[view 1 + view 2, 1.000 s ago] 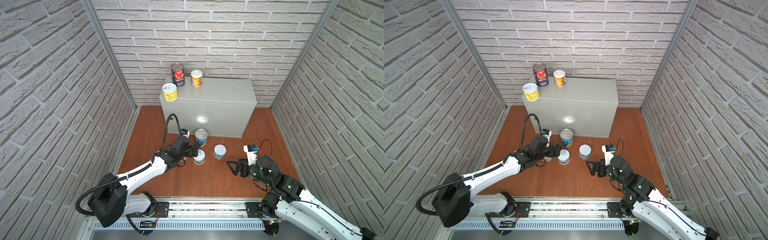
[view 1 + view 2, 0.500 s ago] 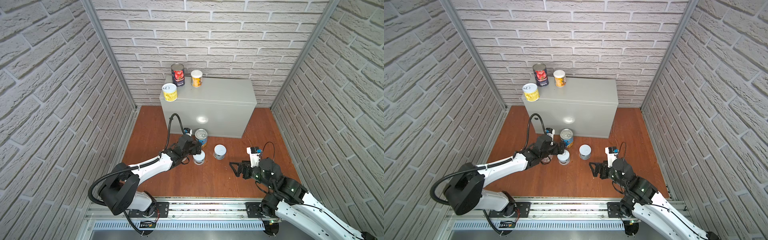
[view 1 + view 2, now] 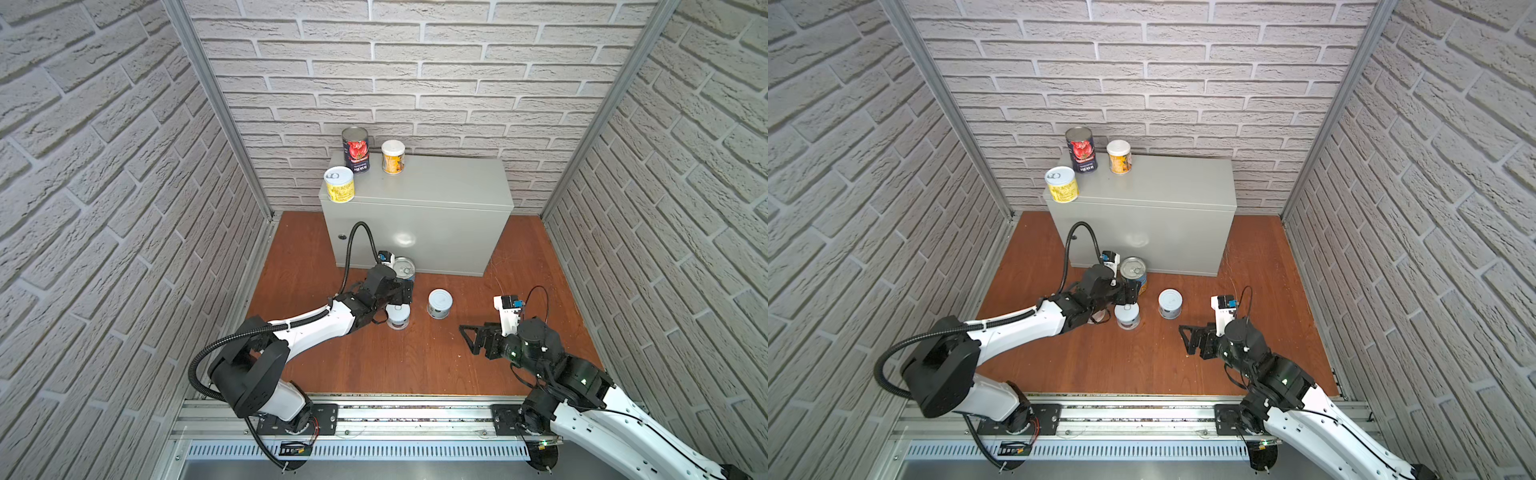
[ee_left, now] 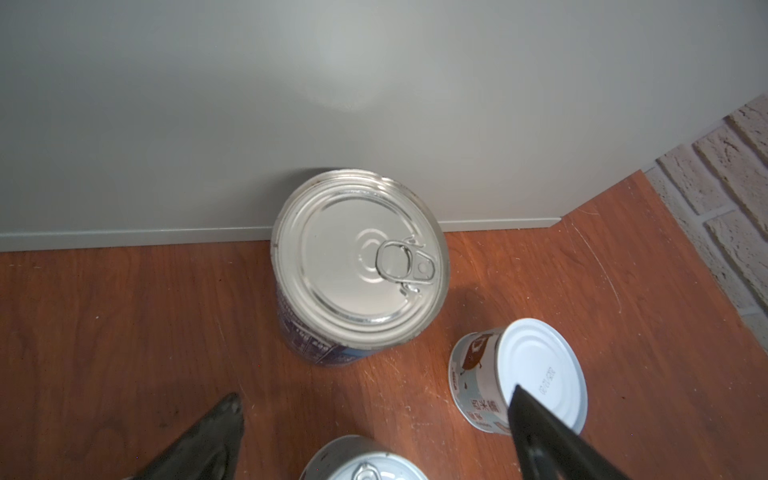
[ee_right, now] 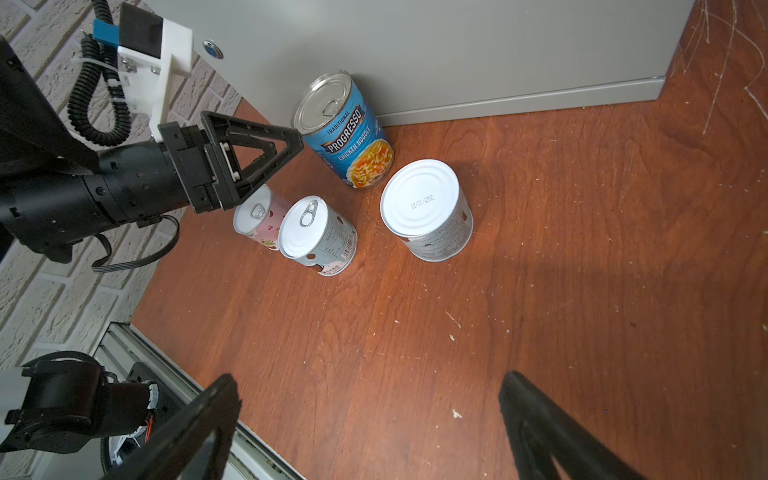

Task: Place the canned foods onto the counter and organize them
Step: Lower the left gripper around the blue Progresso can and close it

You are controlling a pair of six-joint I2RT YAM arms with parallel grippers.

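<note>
On the grey counter (image 3: 419, 195) (image 3: 1142, 187) stand a tall red-tomato can (image 3: 355, 149), a short orange-yellow can (image 3: 393, 156) and a short yellow can (image 3: 339, 184). Four cans are on the wooden floor: the blue Progresso can (image 3: 404, 268) (image 4: 359, 257) (image 5: 349, 133) against the counter's front, a white-topped can (image 3: 439, 303) (image 5: 424, 208), a pull-tab can (image 5: 316, 232) and a pink one (image 5: 255, 216). My left gripper (image 3: 405, 293) (image 4: 376, 395) hovers open over the pull-tab can (image 4: 365, 465), just short of the Progresso can. My right gripper (image 3: 471, 338) (image 5: 370, 378) is open and empty over bare floor.
Brick walls close in the left, right and back sides. A metal rail (image 3: 374, 419) with both arm bases runs along the front. Bare floor (image 3: 374, 357) lies between the cans and the rail. The counter's right half (image 3: 457, 178) carries nothing.
My left gripper has moved to the right, closer to the Progresso can, staying open. The right arm has barely shifted.
</note>
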